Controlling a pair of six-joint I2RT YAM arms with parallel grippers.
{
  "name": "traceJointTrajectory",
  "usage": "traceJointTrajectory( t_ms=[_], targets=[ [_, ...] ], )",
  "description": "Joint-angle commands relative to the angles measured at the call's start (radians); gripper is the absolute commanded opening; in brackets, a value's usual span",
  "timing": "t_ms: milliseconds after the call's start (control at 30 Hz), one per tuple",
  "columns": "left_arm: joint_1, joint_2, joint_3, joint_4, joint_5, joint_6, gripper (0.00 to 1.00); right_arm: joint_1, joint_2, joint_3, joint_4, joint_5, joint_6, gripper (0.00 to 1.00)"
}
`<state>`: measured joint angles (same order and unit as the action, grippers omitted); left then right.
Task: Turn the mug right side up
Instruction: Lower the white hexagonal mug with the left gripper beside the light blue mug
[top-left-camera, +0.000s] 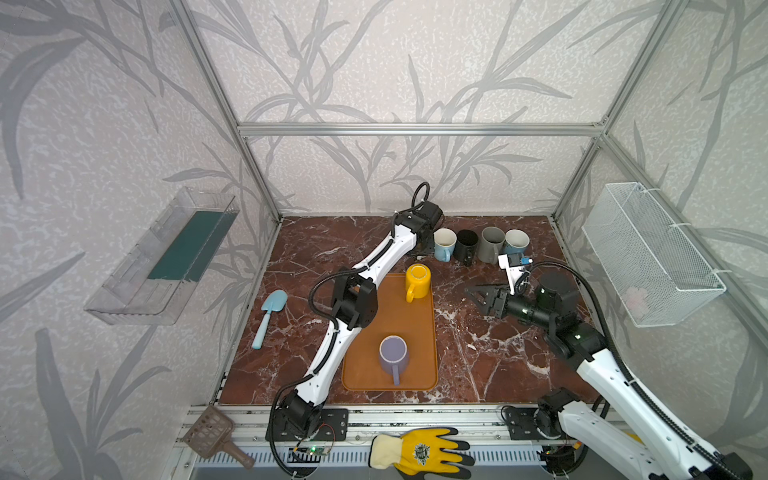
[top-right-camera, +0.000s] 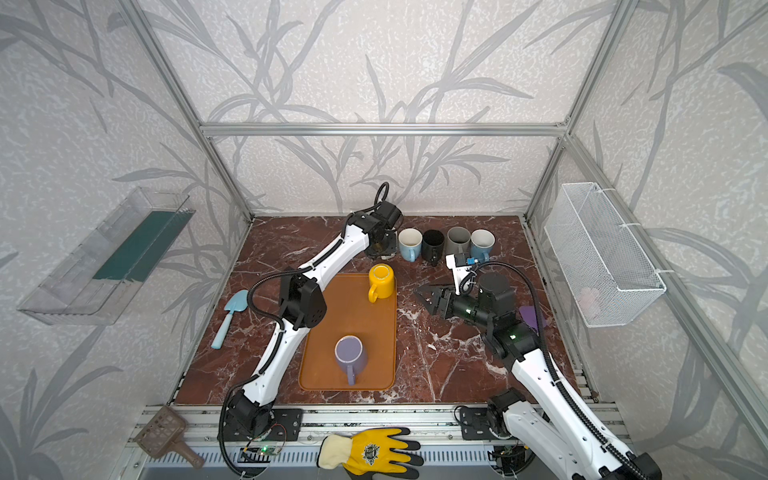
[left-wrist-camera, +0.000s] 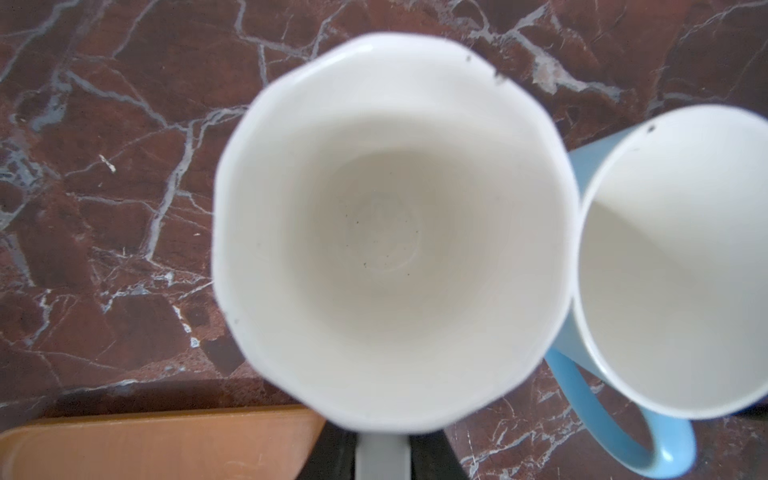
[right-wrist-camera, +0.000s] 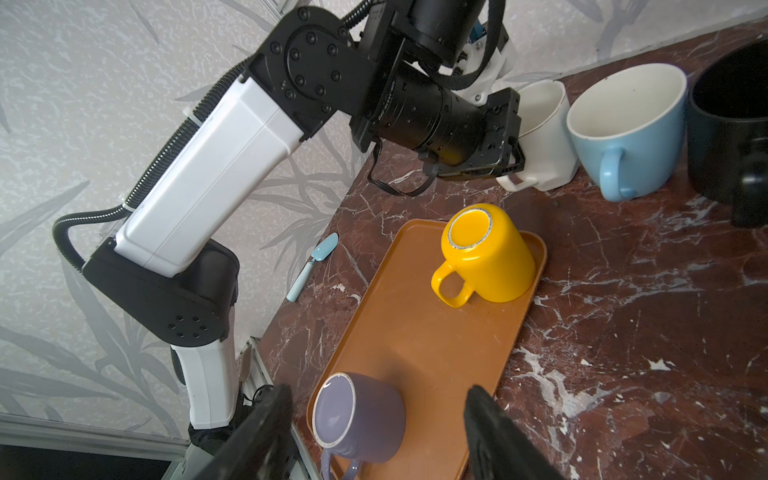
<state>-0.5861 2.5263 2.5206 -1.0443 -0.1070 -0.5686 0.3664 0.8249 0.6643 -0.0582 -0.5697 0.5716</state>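
Here the white mug (left-wrist-camera: 395, 228) stands upright, mouth up, on the counter (top-left-camera: 478, 353). It fills the centre of the left wrist view, with its rim touching a blue mug (left-wrist-camera: 673, 257) at the right edge of that frame. In the right wrist view it sits in the upper right, first in a row with the blue mug and a black mug (right-wrist-camera: 727, 133). The left fingers (left-wrist-camera: 428, 457) flank its handle at the bottom of the left wrist view, close on both sides. Whether they are pressing it or have just let go I cannot tell. The right fingers (right-wrist-camera: 257, 436) are apart with nothing between them, hanging over the counter right of the brown tray (top-left-camera: 399, 324) in both top views. On that tray a yellow mug (top-left-camera: 417, 280) and a purple mug (top-left-camera: 394, 353) stand upside down, well apart.
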Motion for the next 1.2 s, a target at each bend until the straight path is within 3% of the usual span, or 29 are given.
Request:
traceJointTrajectory(
  t_ms=[0, 933, 1167],
  targets=[
    [0.002, 0.005, 0.038, -0.022, -0.019, 0.0, 0.22, -0.006, -0.003, -0.001, 0.011, -0.018, 0.001, 0.66],
    [0.003, 0.003, 0.028, -0.029, -0.021, -0.001, 0.28, -0.006, -0.009, -0.006, 0.006, -0.013, 0.002, 0.66],
    [0.003, -0.022, -0.003, -0.011, -0.019, 0.005, 0.36, -0.006, -0.007, -0.003, 0.005, -0.012, 0.003, 0.66]
  ],
)
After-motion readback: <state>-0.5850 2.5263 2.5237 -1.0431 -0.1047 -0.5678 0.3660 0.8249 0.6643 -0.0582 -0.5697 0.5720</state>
